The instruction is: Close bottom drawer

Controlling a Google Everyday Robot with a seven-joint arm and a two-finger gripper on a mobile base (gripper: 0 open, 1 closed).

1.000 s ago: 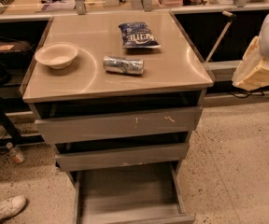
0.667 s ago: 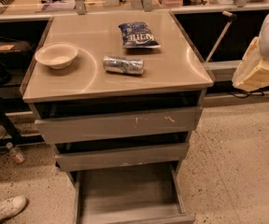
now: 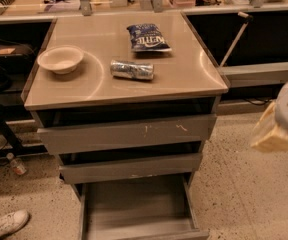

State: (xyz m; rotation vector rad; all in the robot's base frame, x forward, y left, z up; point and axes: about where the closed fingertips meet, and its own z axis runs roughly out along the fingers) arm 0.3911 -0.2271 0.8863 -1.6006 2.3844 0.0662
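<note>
The bottom drawer (image 3: pixel 134 206) of the grey metal cabinet stands pulled far out toward me, its flat floor bare; its front panel is cut off by the frame's lower edge. Above it, the middle drawer front (image 3: pixel 130 167) and the scratched top drawer front (image 3: pixel 126 132) are each pulled out a little. My gripper (image 3: pixel 270 136), tan under a white arm part, hangs at the right edge of the view. It is level with the top drawer front, well to the right of the cabinet, and touches nothing.
On the cabinet top (image 3: pixel 184 79) are a white bowl (image 3: pixel 60 59), a crushed silver can (image 3: pixel 131 69) and a blue chip bag (image 3: pixel 148 37). A counter with clutter runs behind. A white shoe (image 3: pixel 6 223) and a small bottle (image 3: pixel 17 165) lie on the floor at left.
My gripper has come down along the right edge, from the level of the cabinet top to the level of the top drawer front. The drawers have not moved.
</note>
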